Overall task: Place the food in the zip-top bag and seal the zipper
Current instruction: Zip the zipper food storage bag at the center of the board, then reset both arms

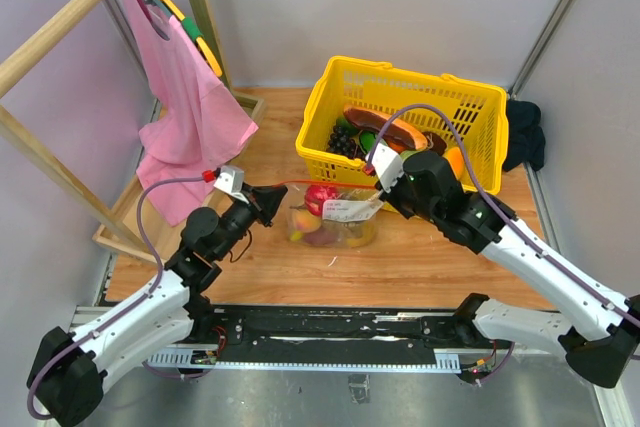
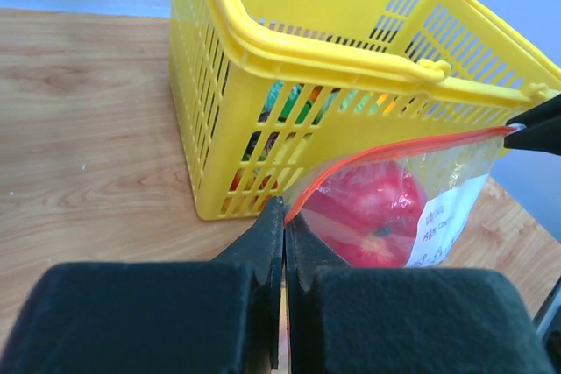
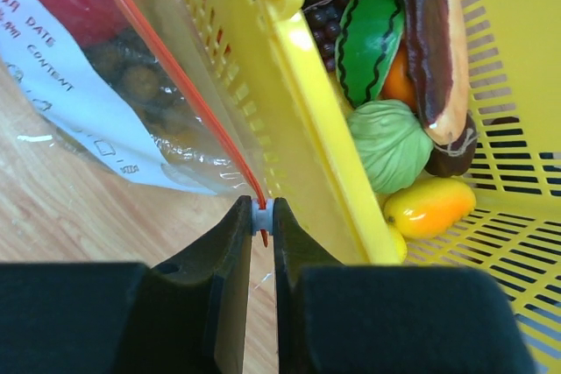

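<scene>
Pinching one zipper (image 2: 394, 148): left gripper (image 2: 283, 216), right gripper (image 3: 262, 216)

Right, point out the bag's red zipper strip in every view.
Top external: zipper strip, a thin line at centre, stretched between left hand and right hand.
Left wrist: the strip arcs from the left hand's pinch at lower centre up to the right edge.
Right wrist: the strip runs diagonally from top left down to the right hand's pinch.
Shared landmark: the yellow basket, beside the strip in all three.
</scene>
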You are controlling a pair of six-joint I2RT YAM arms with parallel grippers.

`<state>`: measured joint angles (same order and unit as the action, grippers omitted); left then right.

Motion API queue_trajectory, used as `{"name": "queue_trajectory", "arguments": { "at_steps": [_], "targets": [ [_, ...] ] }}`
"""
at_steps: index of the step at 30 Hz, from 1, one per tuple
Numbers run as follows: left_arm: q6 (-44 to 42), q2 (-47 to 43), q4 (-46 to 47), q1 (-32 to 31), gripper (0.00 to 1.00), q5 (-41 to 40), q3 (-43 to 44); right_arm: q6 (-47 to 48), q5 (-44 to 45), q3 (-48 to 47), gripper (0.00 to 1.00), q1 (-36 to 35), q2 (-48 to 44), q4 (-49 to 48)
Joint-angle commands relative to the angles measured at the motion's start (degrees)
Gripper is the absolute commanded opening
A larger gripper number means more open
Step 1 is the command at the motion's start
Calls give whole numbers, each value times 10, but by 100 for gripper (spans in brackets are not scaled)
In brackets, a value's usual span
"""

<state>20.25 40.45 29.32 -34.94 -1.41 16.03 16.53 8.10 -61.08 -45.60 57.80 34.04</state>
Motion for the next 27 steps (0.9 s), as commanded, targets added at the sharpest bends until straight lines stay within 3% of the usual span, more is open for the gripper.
{"name": "queue_trajectory", "arguments": {
  "at_steps": [1,5,8,11,16,21,27],
  "targets": [
    [3,7,-10,6,3,-23,44,-21,48,6,10,11,10,-52],
    [18,-4,-53,5,23,-29,55,-27,59,19,28,12,8,-56],
    [25,-22,-72,5,39,-29,57,-29,55,27,35,12,-4,-68],
    [34,-34,-97,5,60,-25,64,-29,42,30,46,12,-10,-73],
    [54,-42,-160,5,82,-26,99,-31,28,27,74,12,-21,-73],
    [66,-50,-200,5,93,-26,120,-36,22,31,90,12,-37,-78],
    [83,-38,-236,5,95,-2,134,-41,0,40,94,12,-41,-79]
  ]
}}
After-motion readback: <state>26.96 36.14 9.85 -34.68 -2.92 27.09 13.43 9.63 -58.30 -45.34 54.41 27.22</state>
